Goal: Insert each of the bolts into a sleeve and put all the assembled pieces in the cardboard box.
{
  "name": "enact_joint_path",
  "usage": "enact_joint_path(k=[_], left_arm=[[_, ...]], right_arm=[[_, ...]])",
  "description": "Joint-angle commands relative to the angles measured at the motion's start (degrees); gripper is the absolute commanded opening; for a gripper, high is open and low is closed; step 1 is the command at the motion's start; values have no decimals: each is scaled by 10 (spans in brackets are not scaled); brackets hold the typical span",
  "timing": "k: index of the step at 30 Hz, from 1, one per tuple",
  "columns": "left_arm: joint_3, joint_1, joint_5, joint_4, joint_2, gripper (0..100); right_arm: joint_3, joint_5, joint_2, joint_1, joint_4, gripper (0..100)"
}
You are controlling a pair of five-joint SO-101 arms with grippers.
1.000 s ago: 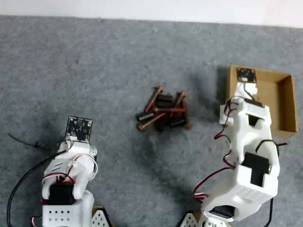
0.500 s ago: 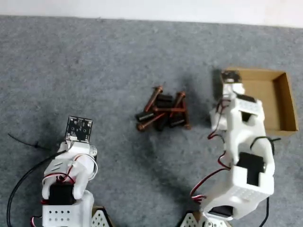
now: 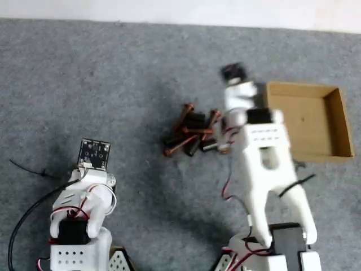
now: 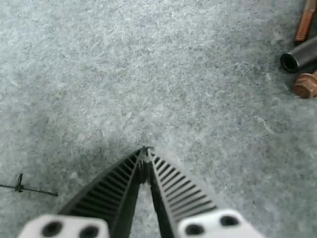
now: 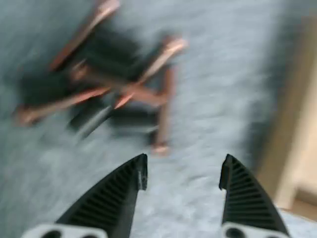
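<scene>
The right gripper [image 5: 184,166], jaws wide and empty, hangs between the tangled pile of bolts and sleeves [image 3: 194,135] and the cardboard box [image 3: 307,121], and would best seize the nearest bolt [image 5: 165,111] alone by its shank, while the left gripper [image 4: 146,154] rests closed well apart.

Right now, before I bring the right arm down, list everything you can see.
bolts: about five, copper, crossed in one pile mid-table.
sleeves: several, black, mixed into the same pile; exact count hard to tell.
cardboard box: one, brown, open top, on the table beside the pile.
cable tie: one, black, lying on the table's edge near the left arm.
carpet: one, grey, covering the table.
left gripper: one, black fingers, shut, low over bare carpet away from the pile.
right gripper: one, black fingers, open, above the carpet between pile and box.
</scene>
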Motion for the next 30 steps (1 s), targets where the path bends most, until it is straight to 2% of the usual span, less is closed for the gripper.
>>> enact_joint_path(k=[1, 9, 12, 20, 30], left_arm=[[-4, -4, -4, -12, 0, 5], [-4, -3, -4, -13, 0, 5], [-4, -3, -4, -13, 0, 5], [-4, -3, -4, -13, 0, 5], [-4, -5, -4, -13, 0, 5]], right_arm=[[25, -4, -4, -54, -40, 224], [40, 0, 89, -71, -136, 224], [38, 29, 144, -71, -157, 224], [23, 34, 249, -62, -175, 224], [8, 31, 271, -49, -159, 224]])
